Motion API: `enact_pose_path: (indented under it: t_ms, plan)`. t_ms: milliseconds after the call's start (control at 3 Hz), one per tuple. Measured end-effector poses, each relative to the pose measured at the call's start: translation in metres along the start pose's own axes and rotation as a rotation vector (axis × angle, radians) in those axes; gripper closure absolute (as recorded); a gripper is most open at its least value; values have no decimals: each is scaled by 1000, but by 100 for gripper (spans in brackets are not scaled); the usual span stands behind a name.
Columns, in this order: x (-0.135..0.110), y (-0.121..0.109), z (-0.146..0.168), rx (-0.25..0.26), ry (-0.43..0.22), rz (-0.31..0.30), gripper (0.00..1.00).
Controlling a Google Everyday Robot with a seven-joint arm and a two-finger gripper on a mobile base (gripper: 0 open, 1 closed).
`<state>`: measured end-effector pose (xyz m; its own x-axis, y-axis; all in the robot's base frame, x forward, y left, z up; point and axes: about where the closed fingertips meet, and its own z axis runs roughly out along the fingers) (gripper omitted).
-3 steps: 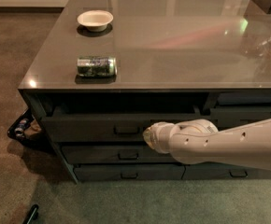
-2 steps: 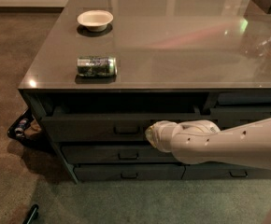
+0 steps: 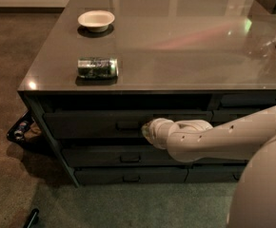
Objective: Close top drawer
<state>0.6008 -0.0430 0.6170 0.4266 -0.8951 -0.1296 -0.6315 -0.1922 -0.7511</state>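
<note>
1. The top drawer point(image 3: 81, 123) is found just below the tabletop point(image 3: 185, 56), with a dark gap shown above its front panel.
2. The gripper point(image 3: 147, 131) is placed against that panel, at 3 o'clock from the drawer's handle point(image 3: 127, 125) and just beside it.
3. Whether the gripper is open or closed cannot be told; nothing is seen held.

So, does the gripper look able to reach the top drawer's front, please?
Probably yes: the gripper sits at the front of the top drawer, just right of its handle, with nothing visible between them.
</note>
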Motion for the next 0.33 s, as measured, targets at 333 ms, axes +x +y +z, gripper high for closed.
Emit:
enact_pose_path:
  t_ms: [333]
  plan:
    - [0,0,0,0,0,0,100]
